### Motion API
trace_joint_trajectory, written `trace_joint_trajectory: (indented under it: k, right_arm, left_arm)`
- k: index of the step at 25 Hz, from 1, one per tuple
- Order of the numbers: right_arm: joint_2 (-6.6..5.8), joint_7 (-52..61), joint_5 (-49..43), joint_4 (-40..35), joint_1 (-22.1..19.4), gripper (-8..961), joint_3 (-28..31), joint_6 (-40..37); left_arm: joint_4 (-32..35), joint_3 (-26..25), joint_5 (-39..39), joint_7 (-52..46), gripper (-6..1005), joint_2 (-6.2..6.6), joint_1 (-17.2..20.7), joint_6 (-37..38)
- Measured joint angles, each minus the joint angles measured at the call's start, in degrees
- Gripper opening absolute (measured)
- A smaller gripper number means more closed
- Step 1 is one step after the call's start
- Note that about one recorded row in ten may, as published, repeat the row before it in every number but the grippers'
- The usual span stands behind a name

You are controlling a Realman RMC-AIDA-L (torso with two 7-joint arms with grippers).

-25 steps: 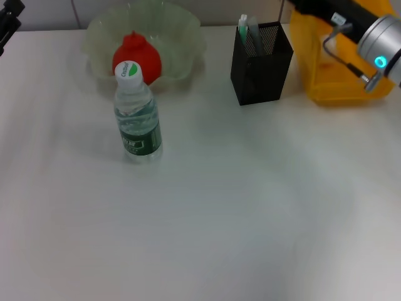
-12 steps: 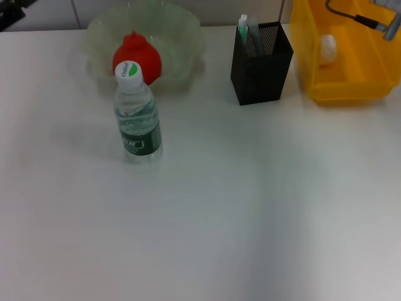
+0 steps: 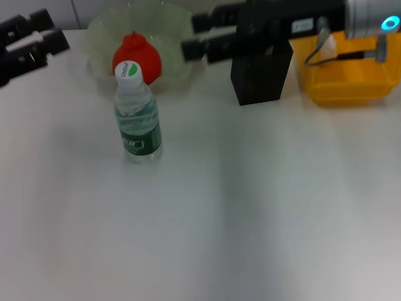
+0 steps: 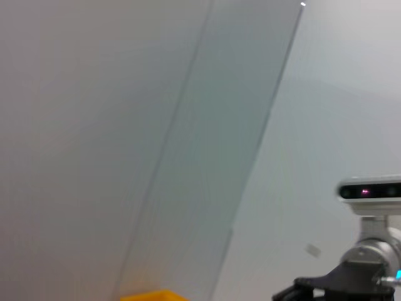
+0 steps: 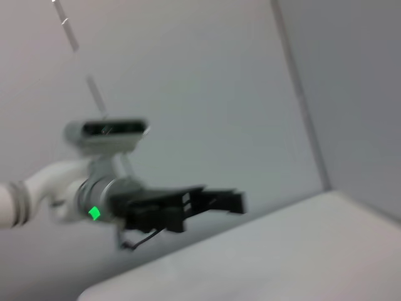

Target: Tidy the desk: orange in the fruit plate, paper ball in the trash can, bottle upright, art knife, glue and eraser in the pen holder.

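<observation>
A white desk (image 3: 238, 219) seen from above, described from left to right. At the far left edge, the left gripper (image 3: 53, 34) hangs over the desk with its two black fingers spread apart and holding nothing.

Just right of it, at the far side, sits the fruit plate (image 3: 182, 28), a pale-green translucent bowl with a wavy rim. The orange (image 3: 139, 51) lies inside it, knobbed top upward.

Just in front of the plate, on the near side, the bottle (image 3: 136, 116) stands upright on the desk, its white cap partly overlapping the orange in this view.

Right of the plate, the right gripper (image 3: 191, 34) reaches in from the right above the far side of the desk, its black fingers parted and empty, their tips over the plate's right rim.

Its dark body hides the top of the pen holder (image 3: 263, 78), a black mesh cup standing on the desk; what is inside cannot be seen.

At the far right stands the trash can (image 3: 341, 88), a yellow bin. The arm crosses over it, and its contents cannot be made out.
</observation>
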Motion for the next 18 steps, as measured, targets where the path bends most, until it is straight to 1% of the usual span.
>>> trace_joint_trajectory:
  k: [1,2,3,6,7,18]
  right_arm:
    - [0.7,0.0,-0.6,0.0,0.2,786,-0.3,-0.1]
    - [1.95,0.0,-1.4,-0.2,0.3,786,-1.2,0.0]
    - [1.95,0.0,-1.4,-0.2,0.3,786,-1.2,0.0]
    - [3.01,0.0,-1.6,-0.2,0.5,786,-2.1,0.3]
    - [3.57,-0.1,-1.6,-0.1,0.6,786,-2.2,0.4]
    - [4.58,-1.4,-1.3,0.8,0.8,786,-1.9,2.9]
  left_arm:
    - [-0.1,0.0,0.9,0.0,805,-0.05,-0.2,0.4]
    - [-0.5,0.0,2.9,-0.1,805,-0.2,-0.7,0.8]
    - [-0.5,0.0,2.9,-0.1,805,-0.2,-0.7,0.8]
    - [-0.6,0.0,5.7,-0.7,805,-0.48,-1.1,1.2]
    - [-0.7,-0.2,6.7,-0.8,805,-0.63,-1.1,1.2]
    - [-0.7,-0.4,7.1,-0.9,805,-0.29,-0.2,1.2]
